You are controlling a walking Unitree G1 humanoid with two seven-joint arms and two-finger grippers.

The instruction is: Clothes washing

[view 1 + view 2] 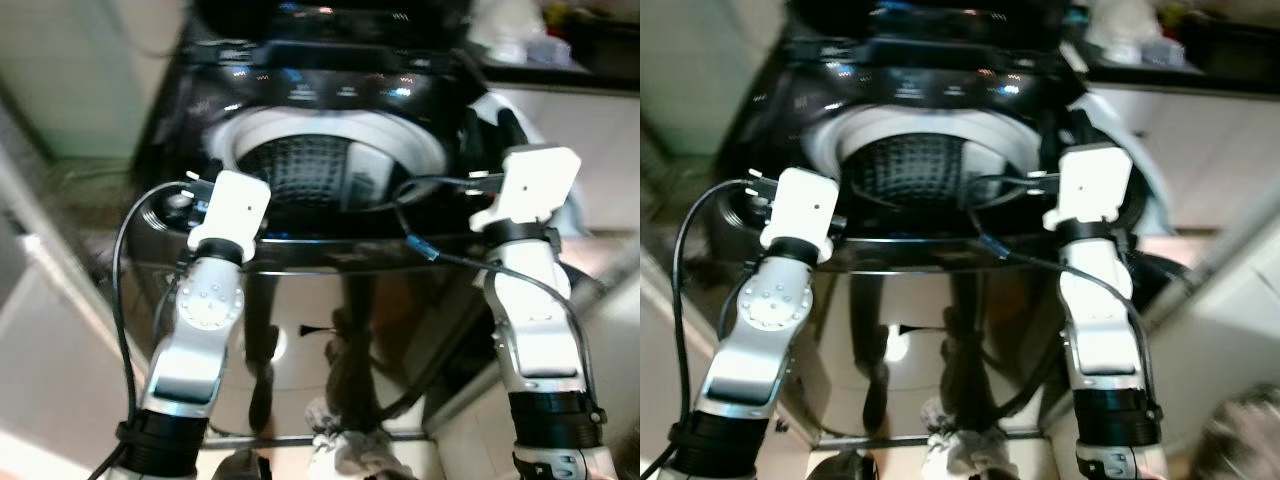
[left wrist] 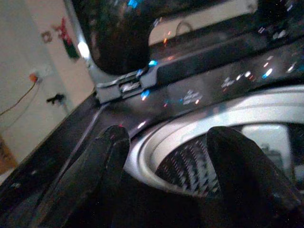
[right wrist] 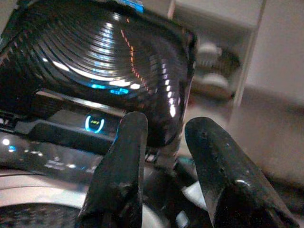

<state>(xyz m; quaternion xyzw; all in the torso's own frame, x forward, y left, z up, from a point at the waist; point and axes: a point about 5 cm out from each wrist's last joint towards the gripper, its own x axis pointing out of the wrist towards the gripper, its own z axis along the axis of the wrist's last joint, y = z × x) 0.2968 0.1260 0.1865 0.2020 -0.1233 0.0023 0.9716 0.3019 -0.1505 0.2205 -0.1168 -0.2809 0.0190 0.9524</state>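
Note:
A black top-loading washing machine (image 1: 300, 250) stands right in front of me with its lid (image 3: 95, 61) raised. Its dark perforated drum (image 1: 310, 170) shows inside a white rim (image 1: 425, 145), and lights glow on the control panel (image 1: 340, 92). My left gripper (image 2: 168, 135) is open and holds nothing, at the machine's front left corner, facing the drum. Near the right side of the rim my right gripper (image 3: 168, 121) is also open and holds nothing, pointing at the lid. A crumpled light cloth (image 1: 350, 448) lies low at the foot of the machine.
A white counter (image 1: 590, 140) with pale items on it (image 1: 515, 40) flanks the machine on the right. A light wall (image 1: 80, 70) stands on the left, with a socket and cable (image 2: 35, 78). The glossy front panel (image 1: 330, 330) mirrors my legs.

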